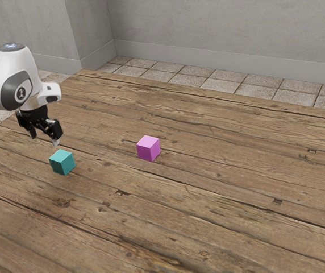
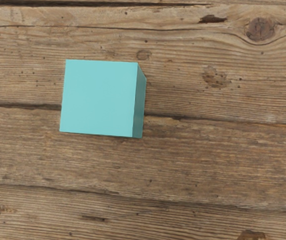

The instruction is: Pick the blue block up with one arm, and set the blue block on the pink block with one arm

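Fingers (image 1: 54,131) apart, just above blue block (image 1: 62,162), not touching; pink block (image 1: 148,148) well apart, open table (image 1: 219,187) between.

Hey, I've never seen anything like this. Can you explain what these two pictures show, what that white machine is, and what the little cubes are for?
The white machine at the exterior view's left is a robot arm, drawn by a computer simulation. At its end are two black jaws, which stand open and hold nothing. That picture comes from a camera beside the arm. The other comes from a camera on the arm's hand, looking down.

On the wooden table lie two cubes. The blue block, turquoise in shade, sits just below the jaws. The pink block sits apart from it, toward the exterior view's right. The cube in the wrist view is that same blue block.

The job is to set the blue one on the pink one. Both rest on the wood for now.
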Tool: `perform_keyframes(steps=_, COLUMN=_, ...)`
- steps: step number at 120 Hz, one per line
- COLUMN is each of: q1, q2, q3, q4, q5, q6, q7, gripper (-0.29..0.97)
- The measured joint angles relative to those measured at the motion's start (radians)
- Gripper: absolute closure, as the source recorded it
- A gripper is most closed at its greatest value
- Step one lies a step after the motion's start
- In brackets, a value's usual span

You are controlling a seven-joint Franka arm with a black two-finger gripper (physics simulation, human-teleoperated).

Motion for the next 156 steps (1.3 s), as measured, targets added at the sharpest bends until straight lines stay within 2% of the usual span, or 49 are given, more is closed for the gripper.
perform_keyframes(steps=35, q1=0.083, q2=0.108, q3=-0.013, q4=0.046, q5=0.009, q6=0.051, q7=0.059, gripper=0.02)
perform_keyframes(steps=52, q1=0.064, q2=0.137, q3=-0.035, q4=0.049, q5=0.002, q6=0.066, q7=0.082, gripper=0.02)
perform_keyframes(steps=71, q1=0.088, q2=0.188, q3=-0.040, q4=0.062, q5=-0.010, q6=0.085, q7=0.102, gripper=0.02)
perform_keyframes(steps=84, q1=0.227, q2=0.230, q3=-0.178, q4=0.097, q5=-0.014, q6=0.093, q7=0.115, gripper=0.02)
perform_keyframes(steps=91, q1=0.268, q2=0.242, q3=-0.219, q4=0.109, q5=-0.014, q6=0.094, q7=0.122, gripper=0.02)
perform_keyframes(steps=129, q1=0.292, q2=0.284, q3=-0.243, q4=0.126, q5=-0.026, q6=0.106, q7=0.154, gripper=0.02)
perform_keyframes(steps=143, q1=0.383, q2=0.320, q3=-0.321, q4=0.156, q5=-0.021, q6=0.107, q7=0.165, gripper=0.02)
perform_keyframes(steps=156, q1=0.406, q2=0.335, q3=-0.345, q4=0.174, q5=-0.017, q6=0.106, q7=0.175, gripper=0.02)
